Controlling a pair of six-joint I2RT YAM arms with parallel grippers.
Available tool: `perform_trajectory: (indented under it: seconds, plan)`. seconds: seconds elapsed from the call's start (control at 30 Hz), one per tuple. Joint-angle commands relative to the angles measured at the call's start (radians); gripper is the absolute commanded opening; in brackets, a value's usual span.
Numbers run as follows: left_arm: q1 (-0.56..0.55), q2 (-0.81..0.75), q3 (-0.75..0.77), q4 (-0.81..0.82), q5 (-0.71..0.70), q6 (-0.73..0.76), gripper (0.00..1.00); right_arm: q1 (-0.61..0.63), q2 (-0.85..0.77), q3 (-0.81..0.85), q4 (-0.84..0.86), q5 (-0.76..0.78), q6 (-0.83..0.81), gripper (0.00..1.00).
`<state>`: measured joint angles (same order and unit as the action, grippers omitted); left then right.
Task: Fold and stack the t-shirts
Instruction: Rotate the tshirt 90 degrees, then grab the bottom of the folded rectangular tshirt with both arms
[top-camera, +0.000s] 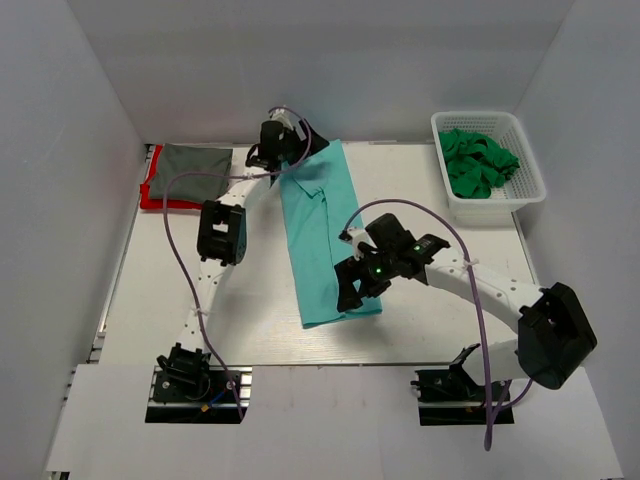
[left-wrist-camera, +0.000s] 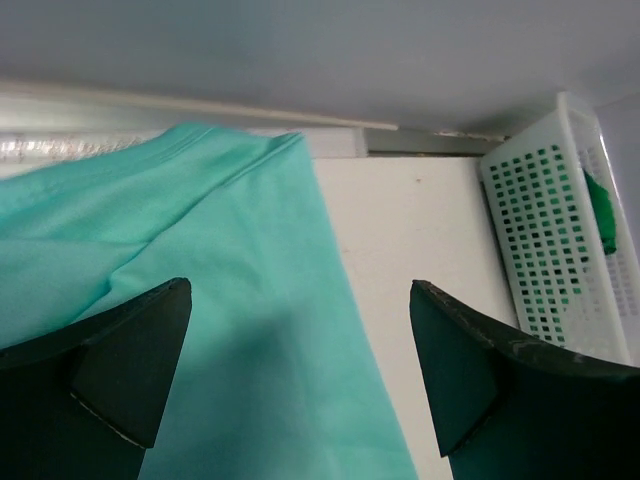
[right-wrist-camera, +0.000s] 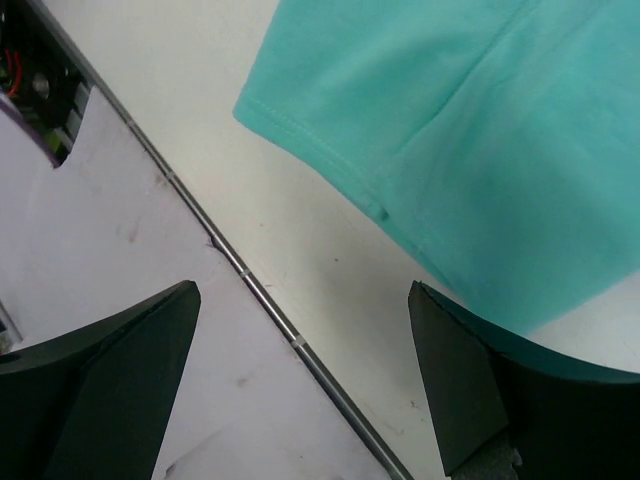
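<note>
One teal shirt (top-camera: 318, 235) lies on the table (top-camera: 250, 320), folded into a long strip that runs from the far edge toward the near one, with a sleeve flap showing on its upper half. One grey shirt (top-camera: 195, 172) sits folded in the far left corner on top of one red shirt (top-camera: 150, 195), of which only a rim shows along the left and near sides. That stack is well apart from the teal one.

There is a single white basket (top-camera: 495, 207) in the far right corner, and it holds a crumpled heap of green cloth (top-camera: 478, 165). How many shirts are in the heap I cannot tell.

Two arms are out over the table. The left gripper (left-wrist-camera: 300, 380) hangs over the far end of the teal shirt, its jaws spread wide with nothing between them; teal cloth lies under it and the basket is off to its right. The right gripper (right-wrist-camera: 305, 385) hangs by the near right corner of the same shirt, jaws likewise wide apart and empty, over the cloth just inside the hem.
</note>
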<state>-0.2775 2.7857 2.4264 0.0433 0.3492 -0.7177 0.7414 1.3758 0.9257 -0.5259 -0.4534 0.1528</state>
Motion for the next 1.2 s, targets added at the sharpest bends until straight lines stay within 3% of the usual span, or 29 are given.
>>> perform_trajectory:
  seconds: [0.0, 0.07, 0.2, 0.27, 0.43, 0.47, 0.57, 0.63, 0.8, 0.93, 1.03, 1.17]
  plan:
    - [-0.002, -0.312, 0.028, -0.025, 0.002, 0.147, 1.0, 0.0, -0.084, -0.013, 0.055, 0.103, 0.092, 0.9]
    - [-0.011, -0.47, -0.03, -0.078, 0.034, 0.196, 1.0, -0.004, -0.122, -0.047, 0.076, 0.16, 0.143, 0.9]
    - [-0.02, -0.739, -0.32, -0.209, 0.044, 0.239, 1.0, -0.011, -0.15, -0.088, 0.063, 0.396, 0.305, 0.9]
    - [-0.029, -0.851, -0.527, -0.304, -0.068, 0.239, 1.0, -0.02, -0.136, -0.116, 0.055, 0.415, 0.327, 0.9]
    - [-0.06, -1.214, -1.022, -0.411, -0.105, 0.182, 1.0, -0.048, -0.09, -0.151, 0.063, 0.434, 0.419, 0.9]
    - [-0.075, -1.259, -1.175, -0.436, -0.093, 0.173, 1.0, -0.051, -0.081, -0.142, 0.053, 0.43, 0.424, 0.9]
    - [-0.115, -1.368, -1.413, -0.562, -0.067, 0.118, 1.0, -0.066, -0.044, -0.139, 0.012, 0.423, 0.421, 0.9]
    - [-0.146, -1.459, -1.575, -0.556, 0.049, 0.074, 1.0, -0.077, -0.04, -0.166, 0.029, 0.412, 0.436, 0.9]
    - [-0.271, -1.511, -1.666, -0.595, 0.07, 0.021, 1.0, -0.086, -0.037, -0.202, 0.049, 0.38, 0.468, 0.9]
    - [-0.333, -1.434, -1.69, -0.561, 0.095, 0.055, 1.0, -0.097, -0.021, -0.222, 0.084, 0.338, 0.482, 0.89]
    - [-0.371, -1.336, -1.667, -0.527, 0.137, 0.075, 0.9, -0.105, 0.002, -0.212, 0.079, 0.329, 0.499, 0.84]
    - [-0.396, -1.258, -1.656, -0.527, 0.148, 0.093, 0.69, -0.111, -0.009, -0.222, 0.061, 0.335, 0.518, 0.8]
